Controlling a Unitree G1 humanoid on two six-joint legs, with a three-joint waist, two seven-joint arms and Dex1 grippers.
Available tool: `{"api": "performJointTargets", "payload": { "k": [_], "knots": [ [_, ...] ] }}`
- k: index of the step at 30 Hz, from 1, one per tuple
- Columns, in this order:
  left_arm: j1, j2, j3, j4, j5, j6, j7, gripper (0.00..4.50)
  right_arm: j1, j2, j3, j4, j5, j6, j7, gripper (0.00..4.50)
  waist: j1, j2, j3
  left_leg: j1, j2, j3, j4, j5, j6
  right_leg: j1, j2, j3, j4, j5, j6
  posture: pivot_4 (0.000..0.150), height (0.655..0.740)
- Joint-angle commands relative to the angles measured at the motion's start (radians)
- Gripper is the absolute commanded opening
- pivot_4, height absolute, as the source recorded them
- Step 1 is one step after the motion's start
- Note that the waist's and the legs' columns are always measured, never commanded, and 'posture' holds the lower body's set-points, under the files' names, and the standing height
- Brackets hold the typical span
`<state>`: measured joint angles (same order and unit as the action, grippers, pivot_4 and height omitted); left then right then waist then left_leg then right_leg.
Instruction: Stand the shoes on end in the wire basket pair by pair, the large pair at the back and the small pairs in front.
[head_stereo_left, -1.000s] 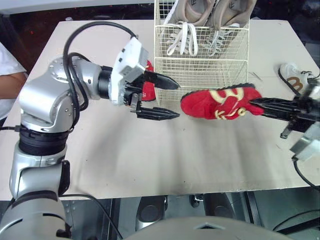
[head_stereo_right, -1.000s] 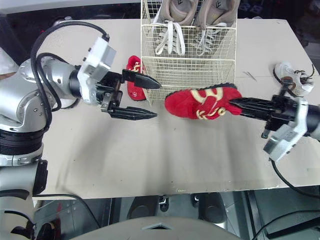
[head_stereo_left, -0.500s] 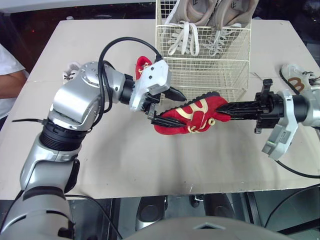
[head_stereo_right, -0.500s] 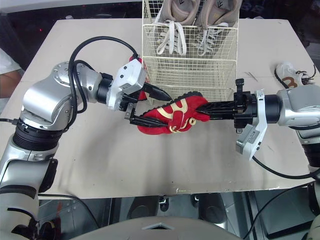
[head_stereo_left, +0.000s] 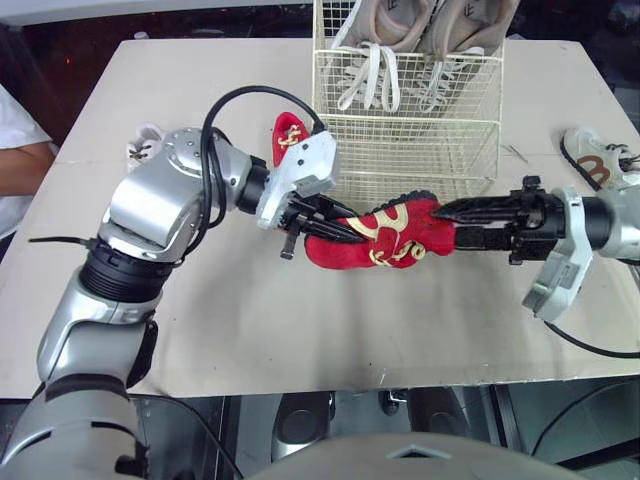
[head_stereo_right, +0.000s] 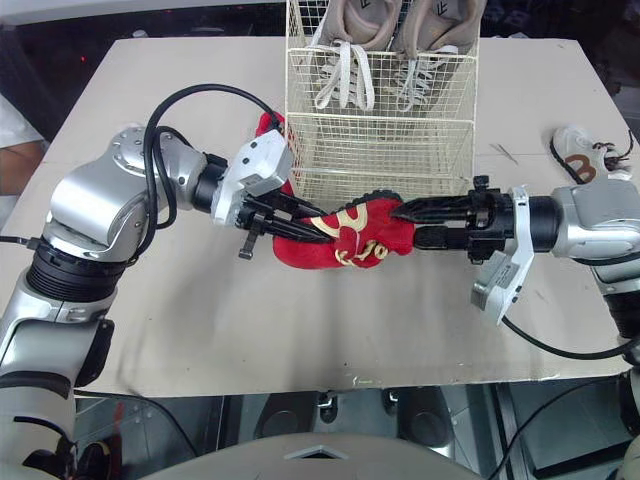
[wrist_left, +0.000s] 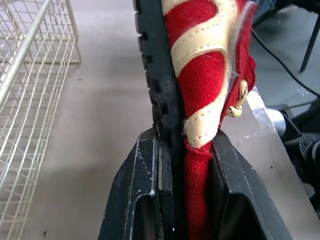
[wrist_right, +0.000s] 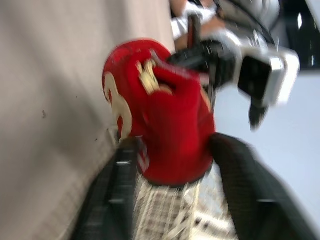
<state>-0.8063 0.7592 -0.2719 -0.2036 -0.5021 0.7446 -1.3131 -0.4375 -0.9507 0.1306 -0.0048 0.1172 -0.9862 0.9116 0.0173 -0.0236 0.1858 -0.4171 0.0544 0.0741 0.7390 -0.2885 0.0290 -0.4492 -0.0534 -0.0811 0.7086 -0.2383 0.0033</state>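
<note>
The left gripper (head_stereo_left: 335, 226) had its fingers clamped on one end of a red shoe (head_stereo_left: 378, 236), which lay across the front of the wire basket (head_stereo_left: 410, 150) (its mate (head_stereo_left: 288, 138) lay beside the basket's left wall). The right gripper (head_stereo_left: 452, 222) had its fingers spread around the other end. Only the large beige pair (head_stereo_left: 420, 30) stood at the back, so the red shoes and the two white shoes (head_stereo_left: 592, 158) on the surface (head_stereo_left: 200, 330) were yet to go in.

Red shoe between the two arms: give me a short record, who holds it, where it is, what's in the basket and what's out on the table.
Held shoe: red shoe, just in front of the wire basket
Left pincer: shut on one end
Right pincer: open, fingers either side of the other end
Basket: beige pair at the back
Table: second red shoe, right white shoe, left white shoe
</note>
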Motion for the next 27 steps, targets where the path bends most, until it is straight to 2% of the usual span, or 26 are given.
{"api": "performJointTargets", "payload": {
  "k": [1, 2, 7, 9, 12, 15, 19, 20, 24, 27],
  "knots": [
    [0.02, -0.063, 0.113, -0.045, -0.047, -0.032, 0.091, 0.49, 0.099, -0.043, -0.081, -0.044, 0.172, 0.194, -0.016, 4.14, 0.0, 0.0, 0.0, 0.0, 0.0, 0.0, 0.0, 0.0, 0.0, 0.0, -0.001, 0.0, 0.0, 0.0, -0.001, 0.15, 0.686],
    [0.03, -0.076, 0.131, -0.056, -0.059, -0.028, 0.107, 0.49, 0.134, -0.048, -0.097, -0.065, 0.213, 0.258, -0.021, 4.5, 0.0, 0.0, 0.0, 0.0, 0.0, 0.0, 0.0, 0.0, 0.0, 0.0, -0.001, 0.0, 0.0, 0.001, -0.002, 0.15, 0.686],
    [0.062, -0.171, 0.188, -0.053, -0.047, -0.087, 0.228, 0.49, 0.362, -0.068, -0.144, -0.326, 0.533, 0.727, -0.087, 4.5, -0.002, 0.0, 0.0, 0.001, 0.001, 0.0, -0.001, 0.0, 0.0, 0.0, -0.002, 0.001, 0.001, 0.001, -0.002, 0.15, 0.686],
    [0.075, -0.21, 0.192, -0.052, -0.038, -0.108, 0.269, 0.49, 0.407, -0.051, -0.148, -0.461, 0.699, 0.919, -0.187, 4.5, -0.004, 0.0, 0.0, 0.001, 0.001, 0.0, 0.0, 0.0, 0.0, 0.001, -0.002, 0.0, 0.001, 0.001, -0.002, 0.15, 0.686],
    [0.102, -0.243, 0.178, -0.063, -0.013, -0.153, 0.308, 0.49, 0.39, 0.036, -0.133, -0.608, 0.945, 1.112, -0.401, 4.5, -0.005, 0.0, 0.0, 0.002, 0.001, 0.0, 0.0, 0.0, 0.0, 0.001, -0.002, 0.002, 0.001, 0.0, 0.001, 0.15, 0.686],
    [0.131, -0.245, 0.159, -0.08, 0.01, -0.18, 0.322, 0.49, 0.345, 0.14, -0.128, -0.669, 1.075, 1.203, -0.572, 4.5, -0.003, -0.001, -0.001, 0.002, 0.001, 0.0, 0.0, 0.0, 0.0, 0.001, 0.0, 0.001, 0.001, -0.001, 0.001, 0.15, 0.686],
    [0.155, -0.243, 0.159, -0.102, -0.002, -0.179, 0.327, 0.49, 0.306, 0.252, -0.119, -0.703, 1.119, 1.288, -0.697, 4.5, 0.0, -0.001, -0.001, 0.001, 0.0, 0.0, 0.0, 0.0, 0.0, 0.001, 0.001, 0.001, 0.0, 0.0, 0.001, 0.15, 0.686],
    [0.156, -0.241, 0.16, -0.103, -0.003, -0.18, 0.328, 0.49, 0.302, 0.268, -0.122, -0.704, 1.114, 1.304, -0.71, 3.99, 0.001, -0.001, -0.001, 0.001, 0.0, 0.0, 0.0, 0.0, 0.001, 0.001, 0.001, 0.0, -0.001, 0.0, 0.001, 0.15, 0.686],
    [0.16, -0.239, 0.163, -0.109, -0.016, -0.174, 0.325, 0.49, 0.297, 0.309, -0.125, -0.694, 1.058, 1.345, -0.724, 2.57, 0.001, -0.001, -0.001, 0.0, 0.0, 0.0, -0.001, -0.001, 0.002, 0.001, 0.001, 0.0, -0.002, 0.0, 0.001, 0.15, 0.686],
    [0.161, -0.244, 0.166, -0.109, -0.034, -0.16, 0.323, 0.49, 0.294, 0.335, -0.139, -0.681, 1.042, 1.364, -0.721, 1.29, -0.001, -0.001, -0.001, 0.0, 0.0, 0.0, -0.001, -0.001, 0.002, 0.001, 0.001, 0.0, -0.002, 0.0, 0.001, 0.15, 0.686]
  ]
}}
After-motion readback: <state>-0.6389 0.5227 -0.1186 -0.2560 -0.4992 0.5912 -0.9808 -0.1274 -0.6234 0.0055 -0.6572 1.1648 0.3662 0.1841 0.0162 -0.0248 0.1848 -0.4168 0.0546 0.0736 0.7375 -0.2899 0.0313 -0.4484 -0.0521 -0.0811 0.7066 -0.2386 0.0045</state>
